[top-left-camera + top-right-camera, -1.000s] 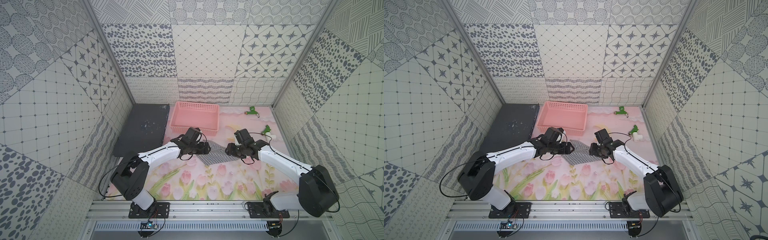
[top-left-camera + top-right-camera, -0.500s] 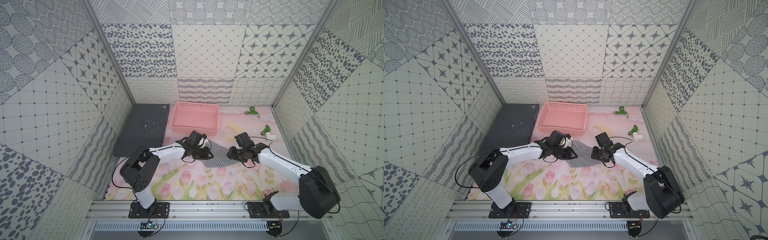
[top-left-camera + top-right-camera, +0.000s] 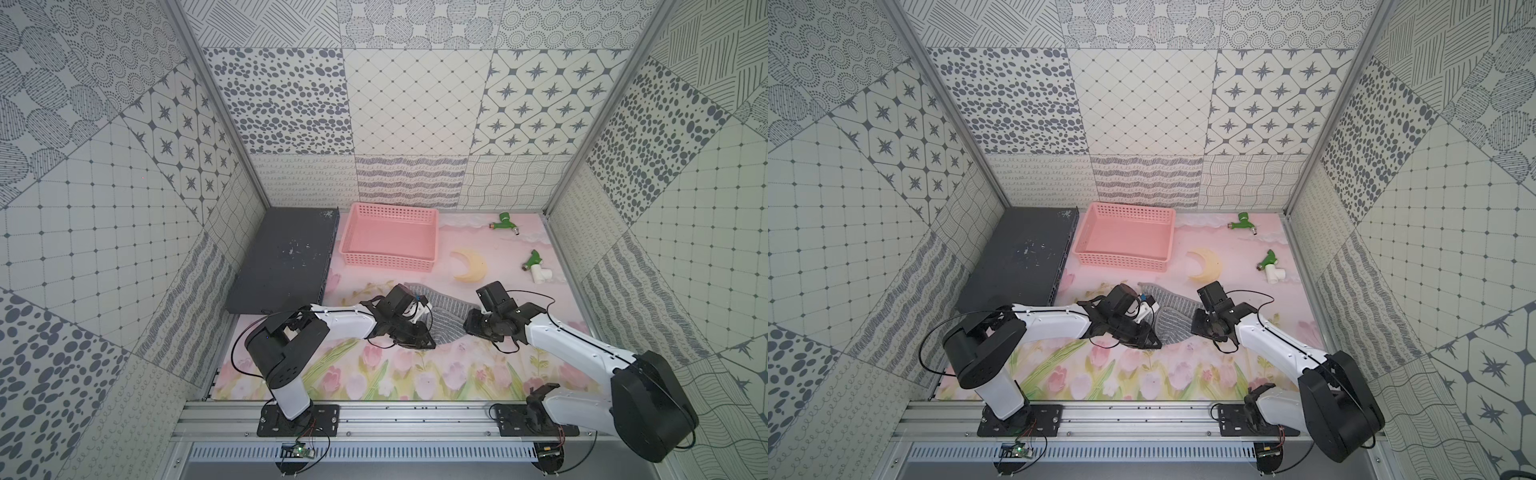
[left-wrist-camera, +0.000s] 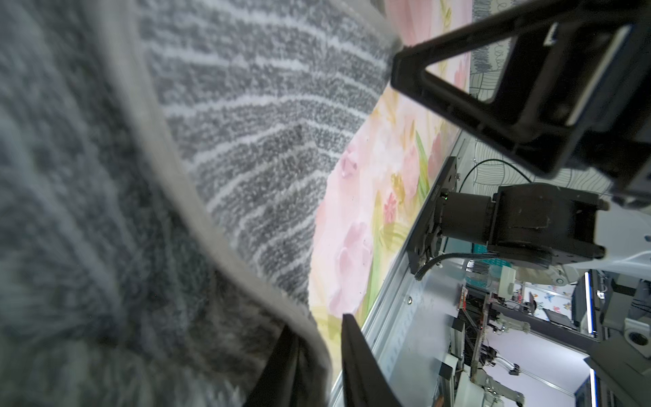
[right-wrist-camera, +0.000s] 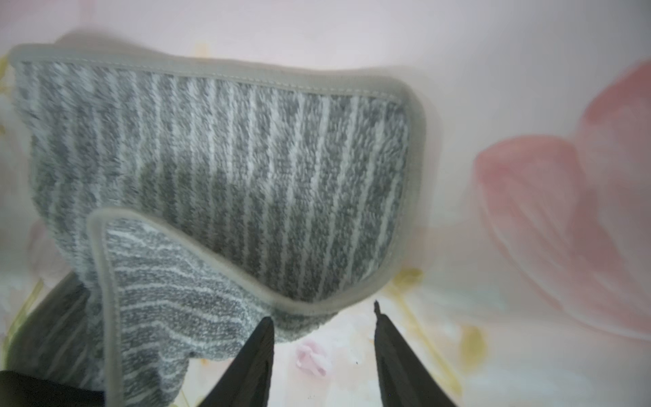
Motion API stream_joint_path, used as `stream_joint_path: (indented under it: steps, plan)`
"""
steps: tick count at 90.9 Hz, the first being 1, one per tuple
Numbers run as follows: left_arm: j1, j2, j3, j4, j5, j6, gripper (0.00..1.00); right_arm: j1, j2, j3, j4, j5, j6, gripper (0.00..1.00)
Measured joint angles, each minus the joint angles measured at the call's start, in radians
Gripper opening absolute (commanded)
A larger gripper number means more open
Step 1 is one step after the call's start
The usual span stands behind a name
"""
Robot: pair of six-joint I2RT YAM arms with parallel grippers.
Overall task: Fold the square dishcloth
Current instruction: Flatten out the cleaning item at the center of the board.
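The square dishcloth point(image 3: 446, 316) point(image 3: 1173, 322), grey with thin whitish stripes and a grey hem, lies rumpled on the flowered mat between my two arms in both top views. My left gripper point(image 3: 426, 338) point(image 4: 317, 322) is at its near left edge, shut on the hem, and lifted cloth point(image 4: 246, 141) fills much of the left wrist view. My right gripper point(image 3: 469, 328) point(image 5: 322, 312) is at the cloth's right side. It stands open over bare mat, one finger next to the cloth's edge. One flap point(image 5: 158, 282) lies turned over the rest of the dishcloth point(image 5: 229, 158).
A pink basket point(image 3: 390, 266) stands behind the cloth, with a dark grey slab point(image 3: 286, 257) to its left. At the back right lie a yellow crescent point(image 3: 469, 266), a green valve point(image 3: 505, 220) and a green valve on a white pipe piece point(image 3: 536, 268). Patterned walls enclose the mat.
My left gripper has moved nearer the front and shut on the cloth's hem. The cloth, a flat diamond before, is now bunched and partly turned over. The right gripper's jaws have narrowed slightly.
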Motion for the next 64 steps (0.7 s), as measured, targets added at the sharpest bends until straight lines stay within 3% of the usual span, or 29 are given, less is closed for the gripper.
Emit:
stream_joint_path:
  steps: [16, 33, 49, 64]
  plan:
    - [-0.023, -0.001, -0.064, 0.043, 0.053, 0.001, 0.47, 0.048, -0.081, 0.025, -0.018, 0.035, -0.01, 0.52]
    - [-0.033, -0.014, -0.121, 0.116, 0.127, -0.006, 0.79, 0.157, -0.063, 0.131, -0.04, 0.093, -0.014, 0.52]
    - [-0.034, -0.024, -0.173, 0.245, 0.193, -0.04, 0.89, 0.222, 0.074, 0.237, -0.039, 0.122, -0.009, 0.51]
    - [-0.032, -0.062, -0.224, 0.365, 0.227, -0.089, 0.91, 0.26, 0.204, 0.306, -0.044, 0.139, -0.001, 0.51]
